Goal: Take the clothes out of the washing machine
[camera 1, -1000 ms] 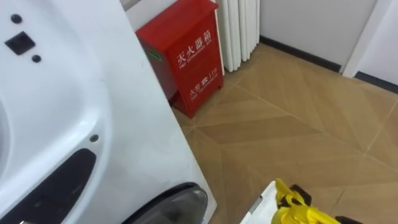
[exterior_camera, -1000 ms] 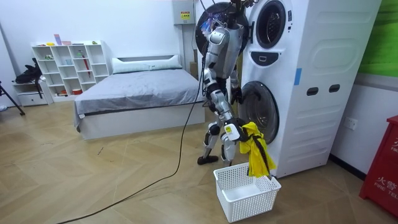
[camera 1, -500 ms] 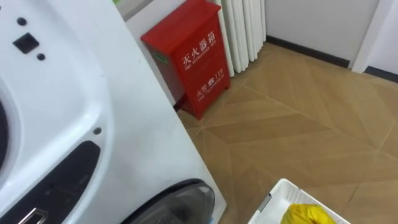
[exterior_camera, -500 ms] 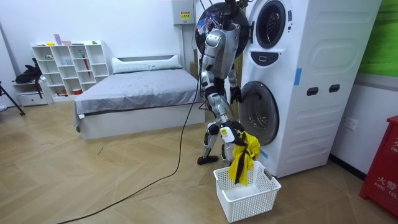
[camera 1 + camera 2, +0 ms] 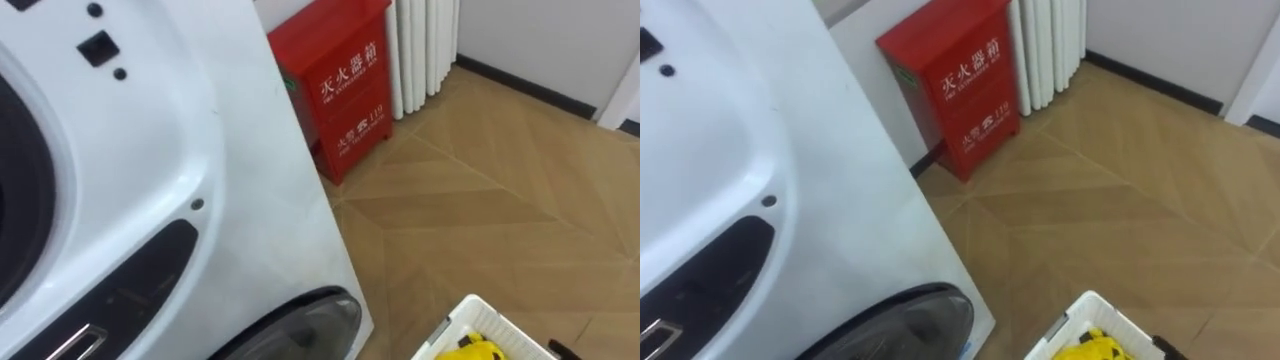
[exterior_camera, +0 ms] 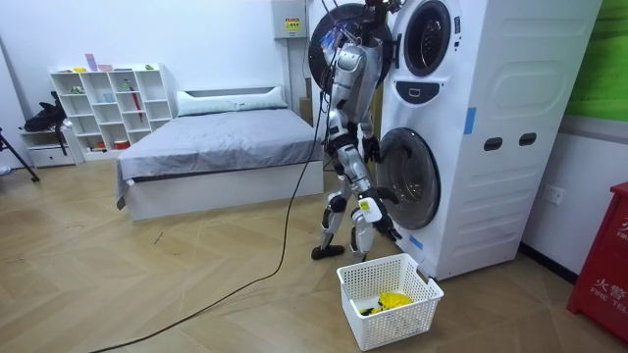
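Observation:
I stand facing the stacked white washing machines (image 6: 491, 98), whose front (image 5: 150, 180) takes up the left of the eye views. The lower machine's round door (image 5: 310, 325) shows at the bottom. A white laundry basket (image 6: 397, 328) stands on the floor by my feet, with its rim (image 5: 455, 320) at the lower right. A yellow garment (image 6: 392, 300) lies inside it, apart from both hands, and its top (image 5: 1090, 348) is below the rim. My right hand (image 6: 378, 216) hangs open above the basket. My left hand (image 6: 371, 149) is up by the lower door.
A red cabinet (image 5: 340, 80) stands against the wall beside the machines, with a white radiator (image 5: 425, 45) just past it. Wooden floor stretches to the right. In the room view a bed (image 6: 216, 147) and a white shelf (image 6: 103, 108) stand behind me.
My right hand has let go of the yellow garment, which dropped from above the basket into it. The eye views have shifted, showing more of the machine's front.

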